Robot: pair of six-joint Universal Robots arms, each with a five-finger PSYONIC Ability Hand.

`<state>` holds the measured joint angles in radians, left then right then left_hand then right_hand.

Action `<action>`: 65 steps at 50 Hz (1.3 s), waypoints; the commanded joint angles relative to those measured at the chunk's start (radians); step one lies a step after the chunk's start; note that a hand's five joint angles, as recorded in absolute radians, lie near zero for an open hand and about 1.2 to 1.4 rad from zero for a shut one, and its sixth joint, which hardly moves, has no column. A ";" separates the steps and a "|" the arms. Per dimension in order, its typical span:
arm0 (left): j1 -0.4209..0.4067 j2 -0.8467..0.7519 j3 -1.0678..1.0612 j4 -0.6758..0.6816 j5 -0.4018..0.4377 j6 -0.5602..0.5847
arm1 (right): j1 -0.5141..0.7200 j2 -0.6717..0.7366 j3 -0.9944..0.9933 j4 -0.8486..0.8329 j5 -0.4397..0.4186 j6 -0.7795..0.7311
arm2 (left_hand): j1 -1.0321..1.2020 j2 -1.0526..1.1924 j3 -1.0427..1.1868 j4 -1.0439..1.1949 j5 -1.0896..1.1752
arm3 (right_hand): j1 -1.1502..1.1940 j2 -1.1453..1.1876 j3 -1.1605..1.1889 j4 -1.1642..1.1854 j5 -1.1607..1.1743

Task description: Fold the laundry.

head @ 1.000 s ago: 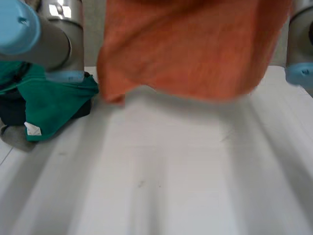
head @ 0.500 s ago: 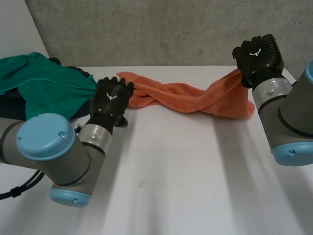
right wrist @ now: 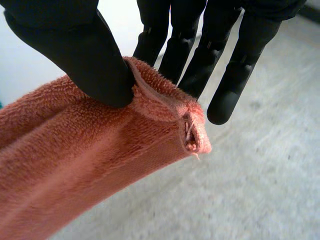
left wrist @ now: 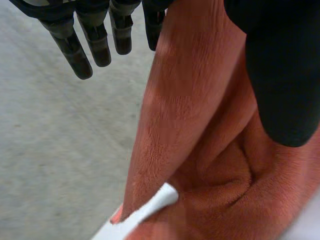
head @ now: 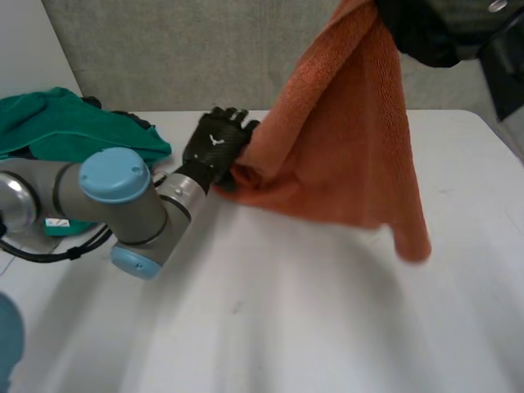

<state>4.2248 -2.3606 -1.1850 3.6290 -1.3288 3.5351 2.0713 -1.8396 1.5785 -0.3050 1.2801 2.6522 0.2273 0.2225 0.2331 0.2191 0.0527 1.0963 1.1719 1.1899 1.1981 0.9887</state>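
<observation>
white table (head: 327,327) fills the lower part of the head view, with a grey wall (head: 164,49) behind it. the orange towel (head: 344,147) hangs in the air across the middle of the frame, on a slope. the right hand (head: 422,37), at the upper right, holds one end high. the left hand (head: 217,147), left of centre and close above the table, is at the towel. in its own wrist view the right hand pinches a hemmed corner between the thumb and straight fingers. the left hand has its thumb over a thick roll of the cloth with the fingers on the other side. no fold is made yet; the towel is bunched and should first be spread flat. a heap of green cloth (head: 74,131) lies at the left edge, so most of the task is left. the right hand is cut off by the upper edge, and which part of the towel, if any, the left hand holds is hard to say.
</observation>
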 commanded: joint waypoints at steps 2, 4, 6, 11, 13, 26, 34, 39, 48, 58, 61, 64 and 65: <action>-0.023 -0.106 0.068 -0.012 0.005 -0.007 | 0.018 -0.081 -0.006 0.056 0.004 0.051 | 0.637 0.642 0.631 0.645 0.637 | 0.300 0.224 0.206 0.198 0.233; -0.023 -0.109 0.065 -0.015 0.002 -0.010 | 0.006 -0.079 -0.009 0.076 0.004 0.054 | 1.050 1.055 1.044 1.058 1.050 | 0.300 0.224 0.206 0.198 0.233; -0.022 -0.106 0.051 -0.020 -0.009 -0.016 | -0.002 -0.073 -0.012 0.099 0.002 0.057 | 1.169 1.174 1.163 1.177 1.169 | 0.300 0.224 0.206 0.198 0.233; 0.010 -0.017 -0.007 -0.058 -0.052 -0.096 | -0.111 -0.043 -0.020 0.115 0.013 0.060 | 1.169 1.174 1.163 1.177 1.169 | 0.300 0.224 0.206 0.198 0.233; 0.058 0.079 -0.059 -0.069 -0.056 -0.163 | -0.149 -0.017 -0.026 0.116 0.016 0.060 | 1.169 1.174 1.163 1.177 1.169 | 0.300 0.224 0.206 0.198 0.233; 0.184 0.590 -0.303 -0.104 -0.058 -0.193 | -0.342 0.137 -0.113 0.260 0.042 0.048 | 1.169 1.174 1.163 1.177 1.169 | 0.300 0.224 0.206 0.198 0.233; 0.213 0.830 -0.400 -0.207 -0.049 -0.064 | -0.415 0.227 -0.222 0.467 0.091 -0.018 | 1.169 1.174 1.163 1.177 1.169 | 0.300 0.224 0.206 0.198 0.233; 0.216 0.821 -0.401 -0.314 -0.049 0.096 | -0.416 0.305 -0.258 0.592 0.145 -0.139 | 1.169 1.174 1.163 1.177 1.169 | 0.300 0.224 0.206 0.198 0.233; 0.201 0.459 -0.302 -0.409 -0.064 0.387 | -0.341 0.528 -0.273 0.613 0.202 -0.274 | 1.169 1.174 1.163 1.177 1.169 | 0.300 0.224 0.206 0.198 0.233; 0.195 0.061 0.172 -0.351 -0.095 0.403 | -0.263 0.807 -0.567 0.407 0.358 -0.245 | 1.169 1.174 1.163 1.177 1.169 | 0.300 0.224 0.206 0.198 0.233; 0.193 -0.002 0.341 -0.207 -0.118 0.400 | -0.260 0.878 -0.711 0.272 0.416 -0.245 | 1.169 1.174 1.163 1.177 1.169 | 0.300 0.224 0.206 0.198 0.233; 0.192 -0.019 0.438 0.013 -0.122 0.395 | -0.254 0.913 -0.822 0.089 0.452 -0.244 | 1.169 1.174 1.163 1.177 1.169 | 0.300 0.224 0.206 0.198 0.233; 0.190 -0.020 0.452 0.070 -0.122 0.393 | -0.252 0.915 -0.839 0.039 0.453 -0.242 | 1.169 1.174 1.163 1.177 1.169 | 0.300 0.224 0.206 0.198 0.233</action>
<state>4.4182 -2.3277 -0.9497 3.3576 -1.4305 3.9406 1.8132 -1.0000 0.9471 0.0312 1.6637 2.4058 1.1715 1.1991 1.1939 1.2013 0.9634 1.0963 1.1719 1.1931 1.1983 0.9888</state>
